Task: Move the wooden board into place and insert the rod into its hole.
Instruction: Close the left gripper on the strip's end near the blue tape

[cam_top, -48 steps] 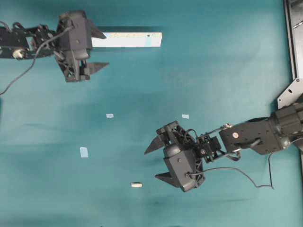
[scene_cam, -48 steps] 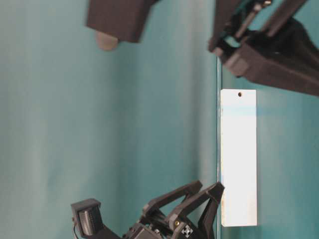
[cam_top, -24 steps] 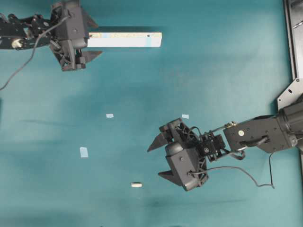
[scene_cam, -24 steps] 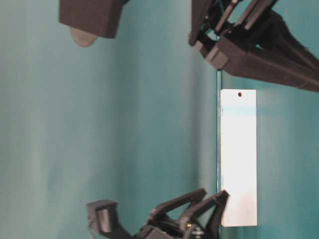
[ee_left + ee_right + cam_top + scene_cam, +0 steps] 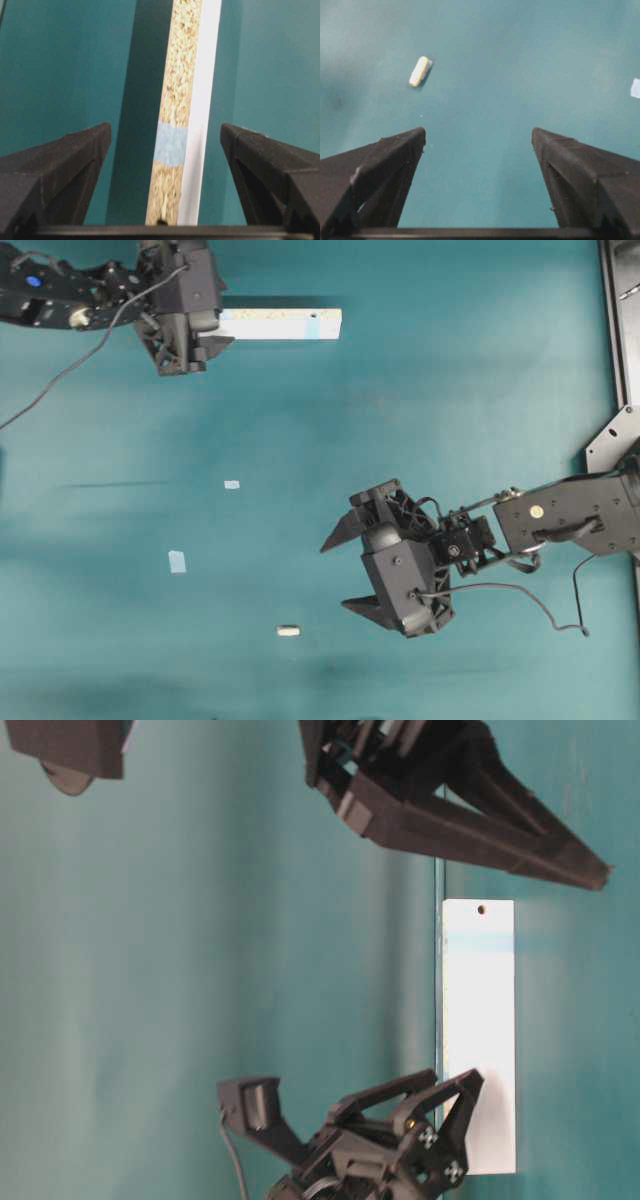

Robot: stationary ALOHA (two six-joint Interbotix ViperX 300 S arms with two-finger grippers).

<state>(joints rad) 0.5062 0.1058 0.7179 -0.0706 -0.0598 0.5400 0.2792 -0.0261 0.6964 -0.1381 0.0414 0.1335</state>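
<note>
Two steps both undone: board (image 5: 280, 324) lay ungrasped at table's far edge, rod (image 5: 288, 631) loose near front, nothing inserted. Left gripper (image 5: 222, 325), jaws spread wide, straddled board's left end without clamping. Right gripper (image 5: 340, 570), jaws equally wide and empty, hovered right of rod. Versus a second ago: left gripper had moved onto board end; right gripper shifted slightly; board, rod unmoved.
</note>
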